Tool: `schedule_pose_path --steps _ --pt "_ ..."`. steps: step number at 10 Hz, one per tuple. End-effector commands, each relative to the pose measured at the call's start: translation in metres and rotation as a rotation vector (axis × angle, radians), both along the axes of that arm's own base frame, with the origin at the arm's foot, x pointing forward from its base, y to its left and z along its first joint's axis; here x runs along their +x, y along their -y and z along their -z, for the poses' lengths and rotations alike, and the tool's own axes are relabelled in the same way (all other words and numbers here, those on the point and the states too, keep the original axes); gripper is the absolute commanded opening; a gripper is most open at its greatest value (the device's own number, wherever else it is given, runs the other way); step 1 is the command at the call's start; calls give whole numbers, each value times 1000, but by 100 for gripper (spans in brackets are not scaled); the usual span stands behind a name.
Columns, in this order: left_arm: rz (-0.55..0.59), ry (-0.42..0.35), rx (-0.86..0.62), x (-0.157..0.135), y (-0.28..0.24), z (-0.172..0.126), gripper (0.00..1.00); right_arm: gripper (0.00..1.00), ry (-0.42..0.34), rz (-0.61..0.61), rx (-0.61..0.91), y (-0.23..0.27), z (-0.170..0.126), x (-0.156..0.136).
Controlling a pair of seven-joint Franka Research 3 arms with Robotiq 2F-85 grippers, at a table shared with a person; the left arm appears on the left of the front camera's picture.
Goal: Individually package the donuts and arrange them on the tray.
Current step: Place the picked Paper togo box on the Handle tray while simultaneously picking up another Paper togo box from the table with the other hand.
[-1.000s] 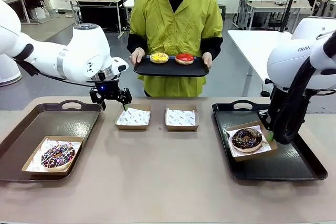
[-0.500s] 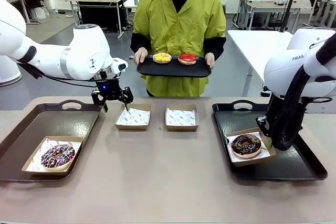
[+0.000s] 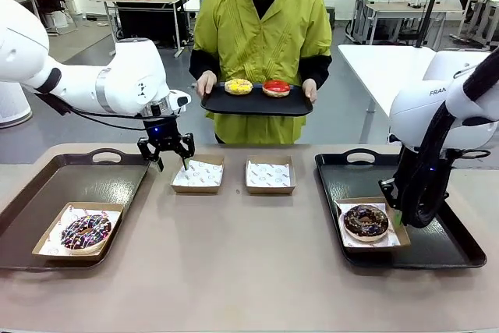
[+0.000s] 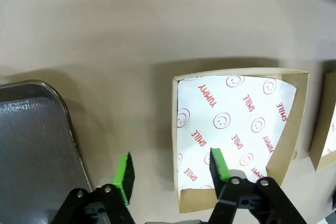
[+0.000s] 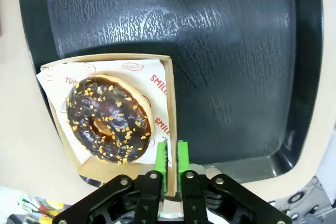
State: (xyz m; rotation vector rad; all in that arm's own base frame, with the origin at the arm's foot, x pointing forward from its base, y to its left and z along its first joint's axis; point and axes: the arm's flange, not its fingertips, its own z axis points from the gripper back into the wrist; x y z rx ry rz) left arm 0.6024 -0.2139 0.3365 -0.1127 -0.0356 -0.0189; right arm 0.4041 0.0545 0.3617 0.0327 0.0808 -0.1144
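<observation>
A chocolate donut with coloured sprinkles (image 3: 86, 232) lies in a paper-lined cardboard box on the left tray (image 3: 47, 185). A dark chocolate donut (image 3: 366, 221) (image 5: 108, 119) sits in its box (image 5: 167, 82) on the right tray (image 3: 437, 247). My right gripper (image 5: 172, 158) is shut on that box's side wall. My left gripper (image 3: 166, 150) (image 4: 171, 174) is open and straddles the left wall of an empty lined box (image 3: 198, 174) (image 4: 236, 124). The person holds a black tray (image 3: 253, 103) carrying a yellow-iced donut (image 3: 238, 86) and a red-iced donut (image 3: 275, 87).
A second empty lined box (image 3: 270, 175) (image 4: 325, 129) stands to the right of the first, mid-table. The left tray's corner (image 4: 31, 145) lies close beside my left fingers. The right tray (image 5: 210, 51) has bare room behind the boxed donut. The person stands at the far edge.
The right arm has drawn the boxed dark donut toward the tray's front. My left gripper has come down over the empty box's wall and its jaws have narrowed a little.
</observation>
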Motion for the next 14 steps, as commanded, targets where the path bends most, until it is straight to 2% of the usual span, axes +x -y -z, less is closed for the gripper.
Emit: schedule_pose_path --steps 1,2,3,4,5,11,12,14 --pt "-12 -31 11 12 4 1 0 100 3 -16 1 3 3 -1" --pt "-9 -32 13 12 5 1 0 64 3 -16 4 3 3 0" --pt "-6 -32 17 13 5 1 14 100 4 -15 7 3 3 -1" --pt "-10 -36 17 14 4 3 5 100 2 -15 9 4 4 -1" --pt "-8 -41 18 14 4 4 0 100 0 -17 13 4 4 -1" --pt "-6 -34 24 13 5 1 0 100 24 -7 59 9 -4 -8" --pt "-3 -45 1 10 4 -10 0 100 45 -19 174 17 -21 -18" --pt "46 -8 -18 -1 9 -54 0 100 77 -19 514 70 -64 -39"
